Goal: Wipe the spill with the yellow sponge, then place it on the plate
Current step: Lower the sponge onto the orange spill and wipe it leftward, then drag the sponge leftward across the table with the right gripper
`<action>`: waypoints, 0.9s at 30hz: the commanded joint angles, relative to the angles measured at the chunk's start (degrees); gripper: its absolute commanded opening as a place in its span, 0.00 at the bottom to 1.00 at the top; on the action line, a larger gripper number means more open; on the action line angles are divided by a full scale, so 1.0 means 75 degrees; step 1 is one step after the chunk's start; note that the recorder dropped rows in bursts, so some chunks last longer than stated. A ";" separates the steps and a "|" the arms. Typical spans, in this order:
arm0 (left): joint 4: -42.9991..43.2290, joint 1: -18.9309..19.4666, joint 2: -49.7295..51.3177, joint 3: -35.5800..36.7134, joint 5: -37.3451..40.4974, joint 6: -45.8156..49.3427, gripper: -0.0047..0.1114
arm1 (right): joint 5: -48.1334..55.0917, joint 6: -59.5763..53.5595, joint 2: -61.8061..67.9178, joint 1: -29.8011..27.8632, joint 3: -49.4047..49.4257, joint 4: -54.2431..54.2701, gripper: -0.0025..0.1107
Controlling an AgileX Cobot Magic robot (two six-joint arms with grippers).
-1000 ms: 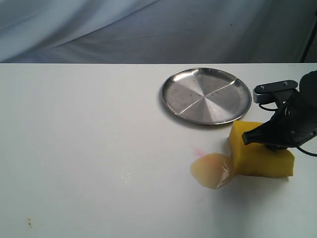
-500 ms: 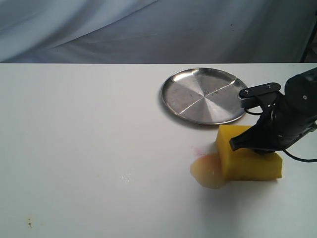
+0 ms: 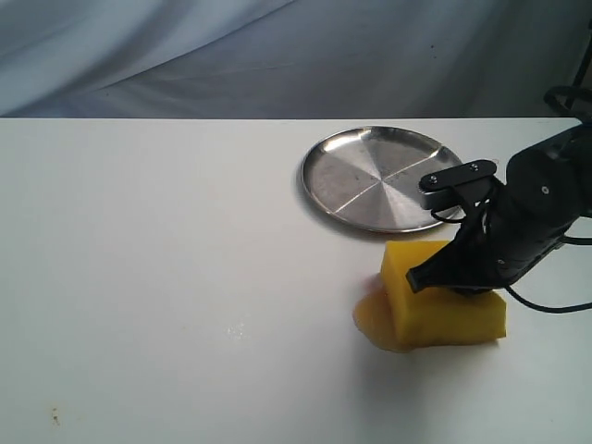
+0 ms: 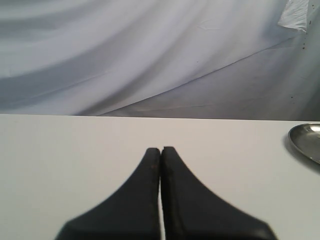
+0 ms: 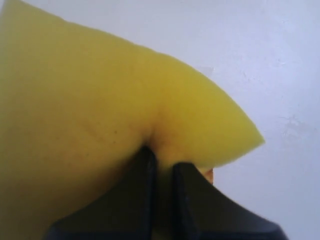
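Wiping stage, one moment, contents as follows:

Item 1: right gripper (image 3: 427,276), clenched on the yellow sponge (image 3: 449,313). Its jaws are nearly together and bite deep into the foam's upper face, so the block dimples around them. The sponge is held low against the white table (image 3: 185,277), presumably so the underside soaks rather than skims

Item 2: spill (image 3: 367,322), a pale tan puddle, mostly beneath the sponge's leading corner. Only a crescent shows on the side away from the arm. Judged part-wiped, not finished

Item 3: plate (image 3: 351,190), round shiny metal, nothing on it. It sits just beyond the sponge, near but apart, handy for the drop-off to come

Item 4: left gripper (image 4: 160,156), jaws pressed together on nothing. It is absent from the exterior view, evidently kept out of the working area

Item 5: grey cloth backdrop (image 3: 277,55), draped behind the table
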 commanded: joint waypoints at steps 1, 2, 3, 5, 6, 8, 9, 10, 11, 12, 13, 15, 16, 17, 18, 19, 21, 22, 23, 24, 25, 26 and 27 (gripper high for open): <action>0.0005 -0.0006 -0.0012 0.0034 -0.0031 -0.0006 0.05 | 0.0209 -0.0118 0.0120 0.0261 0.0080 0.0361 0.02; 0.0005 -0.0006 -0.0012 0.0034 -0.0031 -0.0006 0.05 | 0.0183 -0.0118 0.0120 0.0305 0.0080 0.0415 0.02; 0.0005 -0.0006 -0.0012 0.0034 -0.0031 -0.0006 0.05 | 0.0162 -0.0130 0.0120 0.0343 0.0080 0.0470 0.02; 0.0005 -0.0006 -0.0012 0.0034 -0.0031 -0.0006 0.05 | 0.0090 -0.0130 0.0120 0.0381 0.0080 0.0620 0.02; 0.0005 -0.0006 -0.0012 0.0034 -0.0031 -0.0006 0.05 | 0.0049 -0.0130 0.0120 0.0405 0.0080 0.0620 0.02; 0.0005 -0.0006 -0.0012 0.0034 -0.0031 -0.0006 0.05 | 0.0022 -0.0130 0.0120 0.0417 0.0080 0.0726 0.02; 0.0005 -0.0006 -0.0012 0.0034 -0.0031 -0.0020 0.05 | 0.0022 -0.0130 0.0120 0.0417 0.0080 0.0778 0.02; 0.0005 -0.0006 -0.0012 0.0034 -0.0031 -0.0020 0.05 | 0.0022 -0.0130 0.0135 0.0417 0.0080 0.0799 0.02; 0.0005 -0.0006 -0.0012 0.0034 -0.0031 -0.0020 0.05 | 0.0022 -0.0130 0.0135 0.0417 0.0080 0.0836 0.02; 0.0005 -0.0006 -0.0012 0.0034 -0.0031 -0.0020 0.05 | 0.0022 -0.0130 0.0135 0.0434 0.0080 0.0836 0.02; 0.0005 -0.0006 -0.0012 0.0034 -0.0031 -0.0020 0.05 | 0.0022 -0.0130 0.0135 0.0475 0.0080 0.0836 0.02; 0.0005 -0.0006 -0.0012 0.0034 -0.0031 -0.0020 0.05 | -0.0005 -0.0130 0.0135 0.0509 0.0080 0.0914 0.02; 0.0005 -0.0006 -0.0012 0.0034 -0.0031 -0.0020 0.05 | -0.0045 -0.0130 0.0135 0.0521 0.0080 0.0988 0.02; 0.0005 -0.0006 -0.0012 0.0034 -0.0031 -0.0020 0.05 | -0.0086 -0.0130 0.0135 0.0565 0.0080 0.1009 0.02; 0.0005 -0.0006 -0.0012 0.0034 -0.0031 -0.0020 0.05 | -0.0146 -0.0130 0.0135 0.0565 0.0080 0.1059 0.02; 0.0005 -0.0006 -0.0012 0.0034 -0.0031 -0.0020 0.05 | -0.0210 -0.0130 0.0135 0.0565 0.0080 0.1189 0.02; 0.0005 -0.0006 -0.0012 0.0034 -0.0031 -0.0007 0.05 | -0.0274 -0.0130 0.0135 0.0565 0.0080 0.1303 0.02; 0.0005 -0.0006 -0.0012 0.0034 -0.0031 -0.0007 0.05 | -0.0307 -0.0130 0.0135 0.0565 0.0080 0.1360 0.02; 0.0005 -0.0006 -0.0012 0.0034 -0.0031 -0.0007 0.05 | -0.0337 -0.0130 0.0135 0.0565 0.0080 0.1393 0.02; 0.0005 -0.0006 -0.0012 0.0034 -0.0031 -0.0007 0.05 | -0.0336 -0.0130 0.0135 0.0565 0.0080 0.1415 0.02; 0.0005 -0.0006 -0.0012 0.0034 -0.0031 -0.0007 0.05 | -0.0336 -0.0130 0.0135 0.0565 0.0080 0.1415 0.02; 0.0005 -0.0006 -0.0012 0.0034 -0.0031 -0.0007 0.05 | -0.0364 -0.0130 0.0135 0.0565 0.0080 0.1432 0.02; 0.0005 -0.0006 -0.0012 0.0034 -0.0031 -0.0007 0.05 | -0.0380 -0.0130 0.0135 0.0565 0.0080 0.1473 0.02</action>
